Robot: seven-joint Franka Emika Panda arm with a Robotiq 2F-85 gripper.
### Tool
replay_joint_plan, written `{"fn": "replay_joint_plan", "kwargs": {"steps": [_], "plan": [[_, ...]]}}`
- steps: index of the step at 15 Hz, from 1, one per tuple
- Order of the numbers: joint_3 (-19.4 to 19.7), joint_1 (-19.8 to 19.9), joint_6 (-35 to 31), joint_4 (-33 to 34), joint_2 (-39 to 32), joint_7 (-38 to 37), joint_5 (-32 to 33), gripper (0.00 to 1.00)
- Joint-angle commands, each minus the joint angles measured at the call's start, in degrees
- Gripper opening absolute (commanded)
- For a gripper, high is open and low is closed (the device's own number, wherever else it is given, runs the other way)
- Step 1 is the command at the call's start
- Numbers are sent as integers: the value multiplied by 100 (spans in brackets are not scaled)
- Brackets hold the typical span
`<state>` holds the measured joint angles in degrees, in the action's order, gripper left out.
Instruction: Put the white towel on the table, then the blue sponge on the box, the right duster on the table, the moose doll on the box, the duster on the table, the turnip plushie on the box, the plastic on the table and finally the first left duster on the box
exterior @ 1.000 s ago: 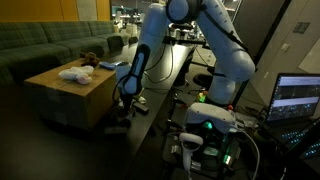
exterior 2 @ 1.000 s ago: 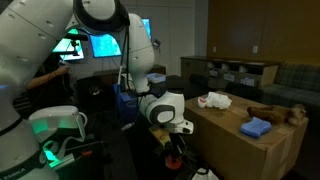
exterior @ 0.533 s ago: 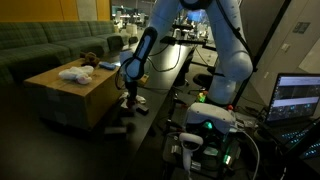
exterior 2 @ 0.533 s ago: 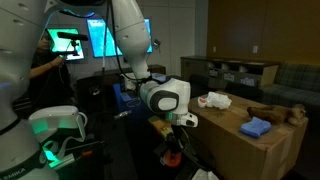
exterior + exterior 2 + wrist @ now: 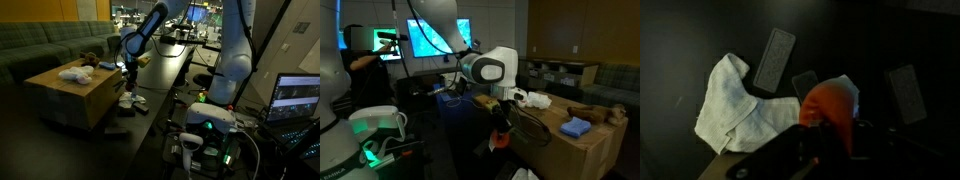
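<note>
My gripper [image 5: 826, 132] is shut on an orange and white turnip plushie [image 5: 831, 106] and holds it above the black table [image 5: 680, 40]. In both exterior views the gripper [image 5: 127, 86] [image 5: 500, 120] hangs beside the cardboard box [image 5: 95, 95] with the plushie [image 5: 500, 138] under it. The white towel [image 5: 735, 100] lies crumpled on the table below. Three grey dusters lie around it: one [image 5: 772, 58], a partly hidden one [image 5: 803, 82] and one to the right [image 5: 905, 92]. On the box [image 5: 575, 150] lie the blue sponge [image 5: 576, 127], the moose doll [image 5: 596, 113] and white plastic [image 5: 535, 100].
A green sofa [image 5: 45, 45] stands behind the box. A laptop [image 5: 297, 98] and lit electronics [image 5: 205, 128] sit near the robot base. Monitors [image 5: 425, 40] glow behind the arm. Shelves [image 5: 560, 72] stand at the back.
The arm has risen and swung up from low over the table. The gripper has carried the orange plushie up off the table, still below the box top.
</note>
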<state>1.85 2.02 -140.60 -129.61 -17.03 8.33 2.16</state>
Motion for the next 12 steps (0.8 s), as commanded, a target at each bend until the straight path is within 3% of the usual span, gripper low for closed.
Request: {"fn": "replay_joint_plan", "kwargs": {"steps": [1,6,12], "plan": [[26,-39,305,156,563,-156,212,10],[6,-116,287,789,595,-452,505,10],[10,-224,-16,1764,74,-954,664,10]]}}
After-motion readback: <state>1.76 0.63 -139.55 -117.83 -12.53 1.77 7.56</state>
